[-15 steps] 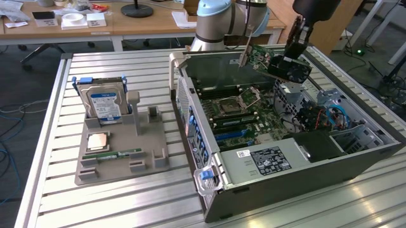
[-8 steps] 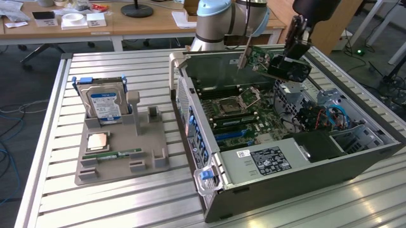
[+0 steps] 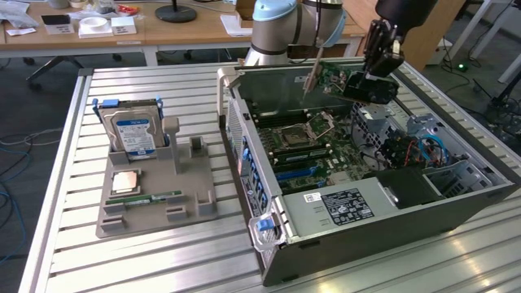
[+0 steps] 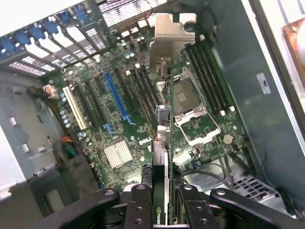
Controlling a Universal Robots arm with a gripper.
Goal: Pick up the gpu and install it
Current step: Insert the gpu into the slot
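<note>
The gpu [image 3: 346,82], a green card with a black cooler block and a silvery end bracket, hangs in the air over the open computer case [image 3: 456,210]. My gripper [image 3: 376,64] is shut on it from above. In the wrist view the gpu [image 4: 164,119] runs edge-on away from my gripper [image 4: 162,202], its bracket farthest from the camera, held between the black fingers [image 4: 139,207]. Below it lies the motherboard [image 3: 313,149] with a blue slot [image 4: 116,95] and black slots beside it. The card stands clear of the board.
On the exterior view's left a grey fixture [image 3: 155,195] holds a hard drive [image 3: 134,131], a processor chip [image 3: 124,182] and a memory stick [image 3: 145,199]. In the case are a power supply [image 3: 346,207], cables [image 3: 423,149] and a drive cage. A desk stands behind.
</note>
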